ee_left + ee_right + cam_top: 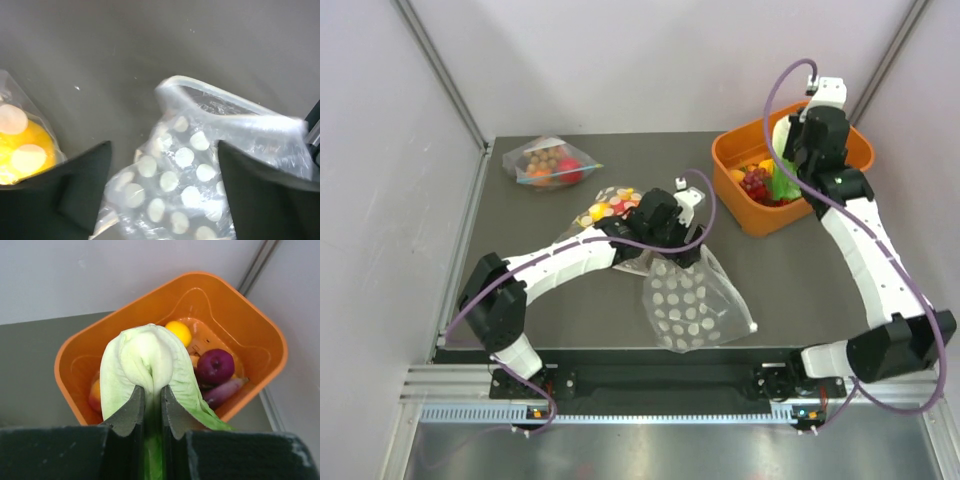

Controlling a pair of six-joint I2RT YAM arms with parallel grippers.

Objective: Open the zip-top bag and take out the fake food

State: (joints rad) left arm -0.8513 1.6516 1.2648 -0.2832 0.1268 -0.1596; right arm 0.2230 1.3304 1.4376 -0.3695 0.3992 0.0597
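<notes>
Lettuce head [142,360]: light moulded plastic, ruffled leaves w/ a bit of give, prob. slick. Best pinched on a leaf fold or the stem end, not round the body. R gripper [152,395] has it that way: jaws nearly closed on a fold, lettuce standing up betw. the fingers, held over the orange bin [235,305], above the purple onion piece [215,365] & other fruit inside. Zip-top bag [692,305]: thin, floppy, slippery film, v. light. Only the zip rim looks to have any stiffness, so take hold there. It lies on the table [800,270] front-centre, mouth gaping, looks empty. L gripper [164,150]: fingers spread wide, dotted body of the bag betw. them, mouth rim just past the tips, nothing pinched. Second dotted bag [20,145] w/ yellow pieces sits just beside one finger.
</notes>
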